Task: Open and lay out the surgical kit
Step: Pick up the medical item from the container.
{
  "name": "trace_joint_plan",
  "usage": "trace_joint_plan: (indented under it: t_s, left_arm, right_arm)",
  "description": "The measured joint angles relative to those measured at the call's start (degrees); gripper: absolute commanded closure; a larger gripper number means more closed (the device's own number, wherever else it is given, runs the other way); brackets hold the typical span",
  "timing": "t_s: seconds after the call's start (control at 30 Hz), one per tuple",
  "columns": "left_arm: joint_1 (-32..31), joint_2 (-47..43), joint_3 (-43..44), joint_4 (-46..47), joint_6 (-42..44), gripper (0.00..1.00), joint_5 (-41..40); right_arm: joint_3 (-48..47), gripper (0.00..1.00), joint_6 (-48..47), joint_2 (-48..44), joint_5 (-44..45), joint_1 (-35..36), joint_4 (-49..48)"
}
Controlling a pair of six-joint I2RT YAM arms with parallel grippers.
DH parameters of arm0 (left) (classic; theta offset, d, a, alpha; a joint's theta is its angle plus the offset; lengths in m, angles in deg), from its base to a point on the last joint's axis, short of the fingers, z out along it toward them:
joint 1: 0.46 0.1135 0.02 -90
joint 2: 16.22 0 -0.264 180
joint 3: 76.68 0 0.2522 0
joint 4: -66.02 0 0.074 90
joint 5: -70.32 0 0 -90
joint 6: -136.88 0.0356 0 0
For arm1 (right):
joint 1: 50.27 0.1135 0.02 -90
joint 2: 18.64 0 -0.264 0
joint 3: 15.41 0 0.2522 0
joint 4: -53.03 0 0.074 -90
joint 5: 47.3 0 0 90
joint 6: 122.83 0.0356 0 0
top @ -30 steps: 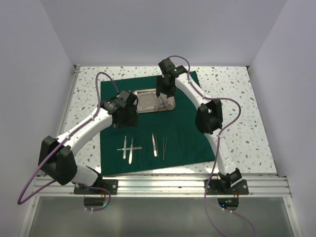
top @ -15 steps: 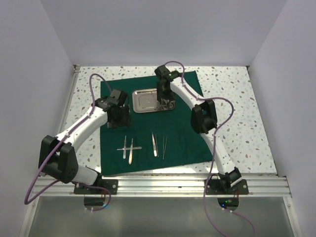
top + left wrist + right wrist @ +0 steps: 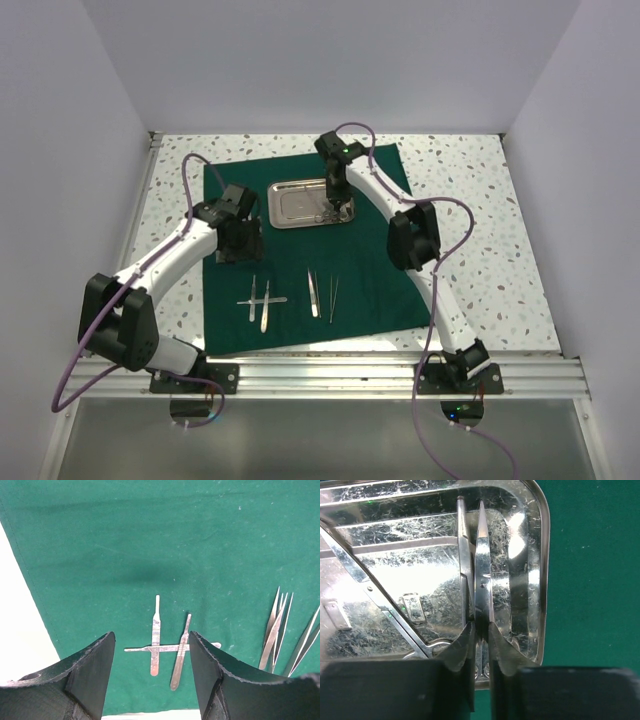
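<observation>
Green cloth [image 3: 370,270] on a speckled table [image 3: 485,250]; right gripper [image 3: 335,208] at the steel tray [image 3: 295,200], left gripper [image 3: 236,254] over the cloth.

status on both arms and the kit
Left tool open over cloth, by scalpels. Right tool shut on scissors in tray. Tweezers laid out. No obstruction seen.

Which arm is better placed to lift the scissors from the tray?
Right. The right end effector is closed on the scissors inside the tray; the left end effector is open above the scalpels on the cloth.
</observation>
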Motion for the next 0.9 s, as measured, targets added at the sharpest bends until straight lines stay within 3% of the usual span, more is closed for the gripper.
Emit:
trace_joint_plan:
  t_s: [0.03, 0.6, 0.77, 0.9]
  left_arm:
    - [0.0, 0.0, -0.2, 0.1, 0.0, 0.36, 0.0]
    - [0.5, 1.4, -0.6, 0.9, 0.0, 0.39, 0.2]
    - [0.5, 2.5, 1.0, 0.8, 0.1, 0.39, 0.4]
    - [0.5, 4.2, 4.3, 0.7, 0.7, 0.39, 0.4]
  right_arm:
    - [0.0, 1.0, 0.0, 0.0, -0.1, 0.0, 0.0]
    - [3.9, 1.0, 0.0, -3.7, -2.0, -0.1, 0.5]
    - [8.2, 1.0, 0.0, -10.9, -2.7, -0.1, 0.3]
    - [18.6, 1.0, 0.0, -21.6, -2.3, -0.2, -1.7]
